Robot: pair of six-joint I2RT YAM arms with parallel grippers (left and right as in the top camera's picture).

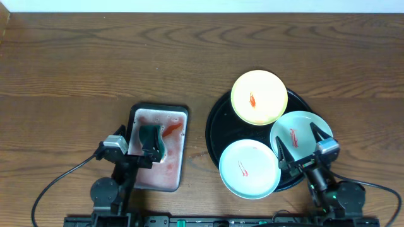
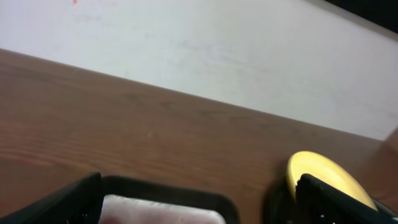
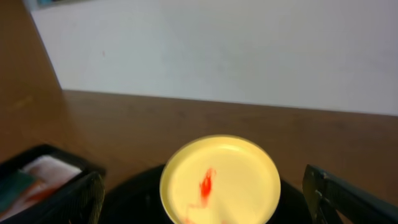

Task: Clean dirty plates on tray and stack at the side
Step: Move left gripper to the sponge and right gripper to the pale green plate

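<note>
The black tray [image 1: 218, 126] holds three plates, each with a red smear: a pale yellow plate [image 1: 259, 96] at the back, a mint-white plate [image 1: 302, 126] at the right and a mint-white plate [image 1: 249, 168] at the front. My right gripper [image 1: 300, 141] is open and empty, hovering over the right mint plate. In the right wrist view the yellow plate [image 3: 217, 180] lies ahead between the open fingers [image 3: 214, 208]. My left gripper [image 1: 142, 146] is open over the small black-rimmed tray, beside the teal sponge [image 1: 153, 137]. In the left wrist view its fingers [image 2: 199, 208] are spread wide and hold nothing.
The small black-rimmed tray [image 1: 158, 180] with red-stained liquid sits left of the black tray; its rim [image 2: 168, 186] also shows in the left wrist view. Bare wooden table [image 1: 95, 63] lies behind and to the left. A pale wall stands at the far edge.
</note>
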